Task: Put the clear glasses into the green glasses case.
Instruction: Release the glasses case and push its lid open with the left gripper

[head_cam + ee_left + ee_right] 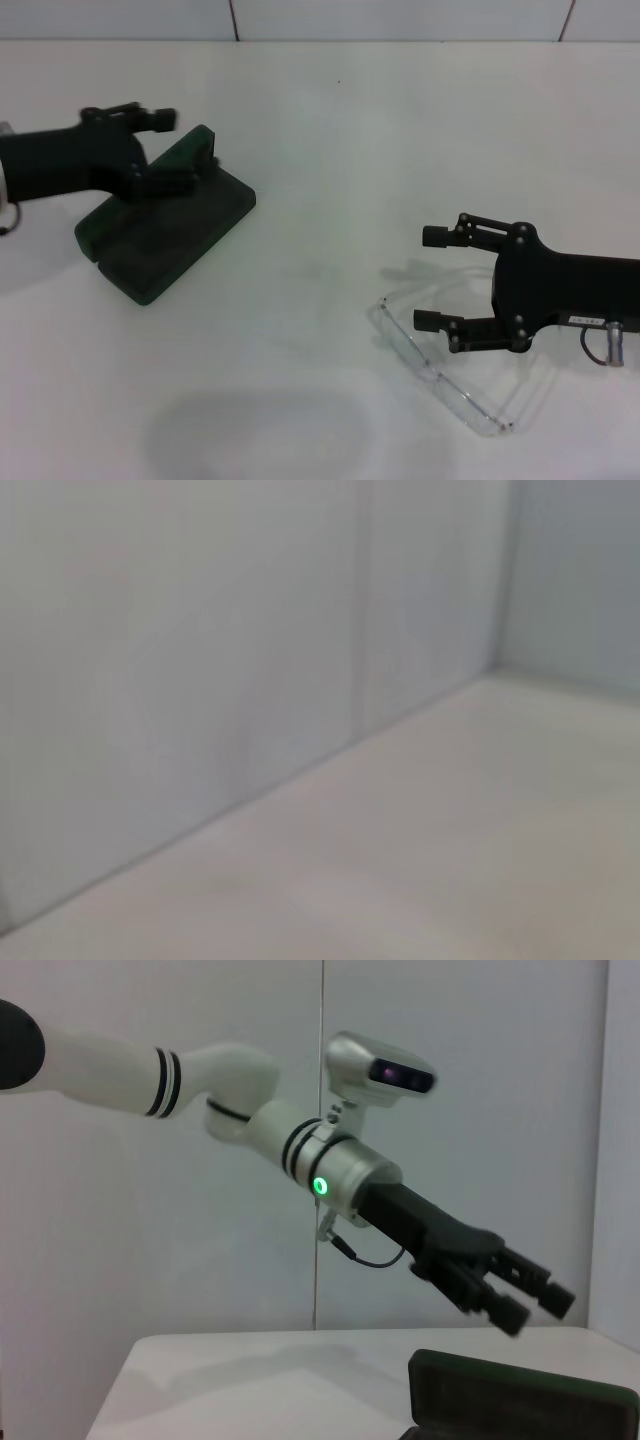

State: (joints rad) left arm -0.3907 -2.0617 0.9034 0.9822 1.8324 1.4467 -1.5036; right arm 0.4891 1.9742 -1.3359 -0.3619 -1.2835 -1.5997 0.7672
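White tabletop (330, 150) with both arms at work. The dark green oblong hard-shell glasses case (170, 232) lies open on the robot's left side of the table, its lid raised toward the far side and its dark lined tray facing up; in the right wrist view the same case (520, 1395) shows as an upright lid with a rounded corner. The left gripper (185, 150) hovers over the case at the raised lid, its black fingers (160, 118) spread apart and holding nothing; the right wrist view shows this gripper (525, 1300) just above the lid's upper edge, apart from it. The fully transparent, colourless plastic glasses (440, 375) lie on the table on the robot's right side, well apart from the case, arms unfolded. The right gripper (432, 278) is well above the glasses, its two black fingers (432, 321) wide apart, not closed on them. The left wrist view shows only table and wall.
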